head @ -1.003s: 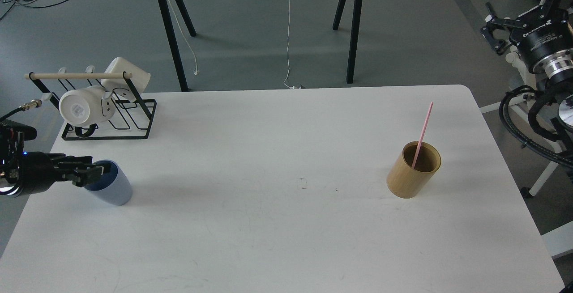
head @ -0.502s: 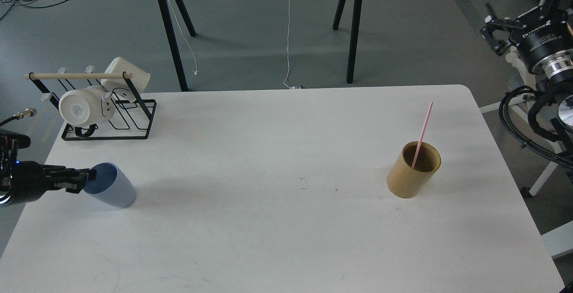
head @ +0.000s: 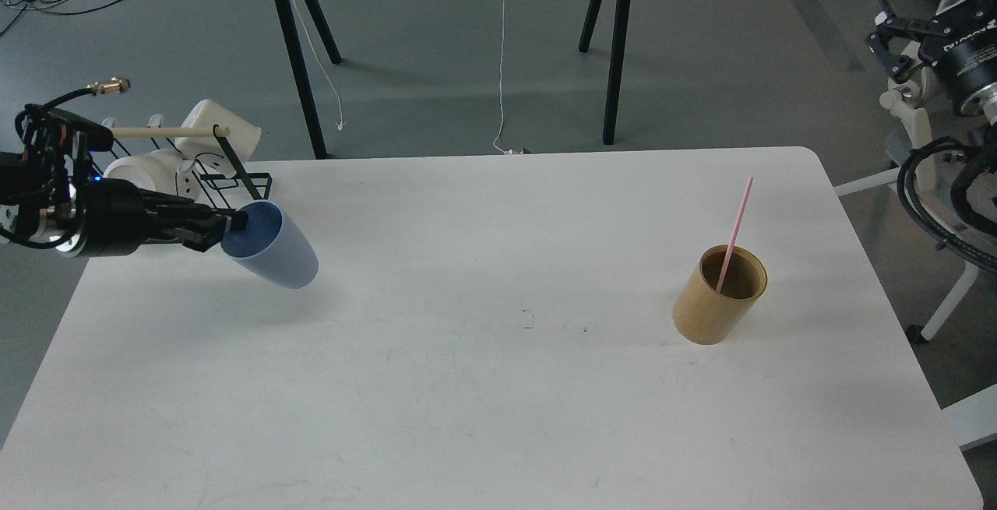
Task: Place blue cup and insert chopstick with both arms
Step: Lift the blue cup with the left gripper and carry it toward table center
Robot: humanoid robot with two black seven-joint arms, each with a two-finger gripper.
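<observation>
My left gripper [head: 231,225] is shut on the rim of the blue cup [head: 279,251]. It holds the cup in the air above the table's left part, tilted with its mouth toward the gripper. The single pink chopstick [head: 737,227] stands leaning in the tan bamboo cylinder [head: 715,309] on the table's right side. My right gripper [head: 889,46] is off the table at the far right, high up, empty, and its two fingers look spread apart.
A black wire mug rack [head: 243,180] with white mugs [head: 216,131] stands at the table's back left corner, just behind the left gripper. The white table [head: 483,385] fills the foreground. Another table's black legs [head: 615,51] stand behind it.
My left gripper has lifted the blue cup off the table and carried it up and to the right. My right arm has drawn back a little to the right.
</observation>
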